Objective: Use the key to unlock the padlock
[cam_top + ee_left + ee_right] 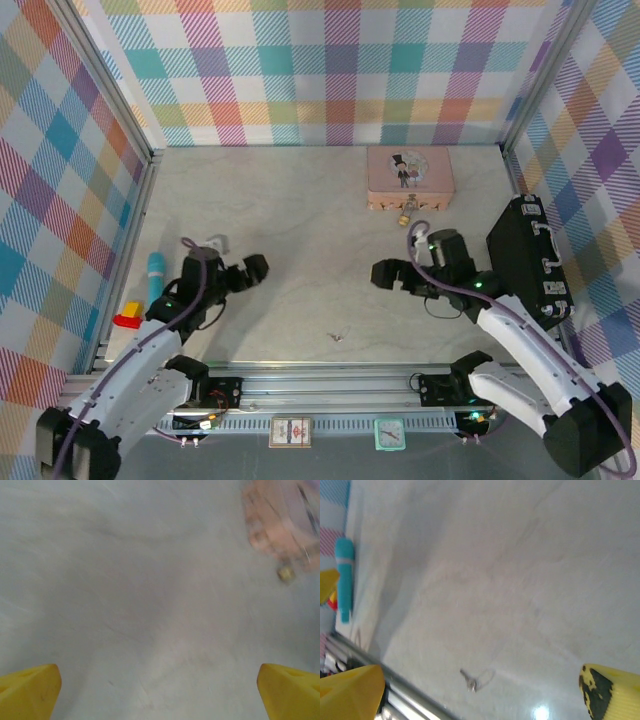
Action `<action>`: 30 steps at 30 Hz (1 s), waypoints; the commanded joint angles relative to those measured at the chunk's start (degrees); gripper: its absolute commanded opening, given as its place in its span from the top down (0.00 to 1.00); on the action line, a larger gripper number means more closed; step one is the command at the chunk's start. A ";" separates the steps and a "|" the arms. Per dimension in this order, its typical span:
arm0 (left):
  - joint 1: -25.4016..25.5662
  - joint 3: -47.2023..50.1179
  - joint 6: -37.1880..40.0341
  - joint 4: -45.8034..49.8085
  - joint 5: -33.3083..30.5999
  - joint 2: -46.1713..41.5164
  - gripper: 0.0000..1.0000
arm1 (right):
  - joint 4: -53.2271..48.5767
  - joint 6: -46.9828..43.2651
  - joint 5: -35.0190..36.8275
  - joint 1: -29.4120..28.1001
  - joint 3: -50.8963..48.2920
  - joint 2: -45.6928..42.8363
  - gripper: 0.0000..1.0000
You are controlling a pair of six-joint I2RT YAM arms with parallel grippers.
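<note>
Spot key (pixel 340 337) near-left of right gripper (pixel 388 275), farther from left gripper (pixel 250 271), both spread open; padlock (pixel 405 217) far side, at pink tin (pixel 410 170).

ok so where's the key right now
The key lies loose on the table just beyond the front rail, roughly centred in the top view, well short of the padlock at the pink tin's front edge.

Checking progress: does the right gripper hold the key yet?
No, the key lies loose on the table, and the right gripper is open and empty.
</note>
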State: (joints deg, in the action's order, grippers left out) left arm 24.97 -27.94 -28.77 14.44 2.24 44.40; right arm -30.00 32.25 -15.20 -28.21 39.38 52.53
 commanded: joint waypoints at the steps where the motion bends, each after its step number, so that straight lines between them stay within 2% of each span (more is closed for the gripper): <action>1: 7.88 2.81 4.68 -3.96 -5.81 -2.44 0.00 | -2.32 4.48 2.02 -5.19 -2.29 1.78 0.03; 4: 10.16 5.26 7.00 -7.58 -5.25 -2.36 0.00 | -1.65 6.50 2.82 -10.16 -3.03 4.51 0.07; 11: 10.45 7.85 10.69 -14.24 -3.30 -0.46 0.00 | 2.97 11.32 2.67 -20.05 -1.65 15.07 0.21; 15: 10.43 7.70 10.60 -13.17 -4.48 -1.10 0.00 | 3.12 12.87 3.90 -25.78 1.64 22.66 0.32; 19: 10.45 8.07 10.51 -12.84 -5.02 -2.82 0.00 | 2.62 13.84 3.86 -28.58 4.06 27.72 0.43; 24: 10.45 8.08 10.33 -12.51 -4.97 -3.51 0.00 | 2.09 13.71 4.33 -31.28 7.48 32.57 0.48; 30: 10.45 8.34 10.09 -12.49 -4.24 -4.23 0.00 | -1.76 12.83 8.18 -32.18 11.23 36.60 0.54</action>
State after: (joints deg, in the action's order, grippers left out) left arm 34.85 -20.38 -19.44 2.83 -2.20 41.30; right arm -28.80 45.23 -9.41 -60.03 48.82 88.31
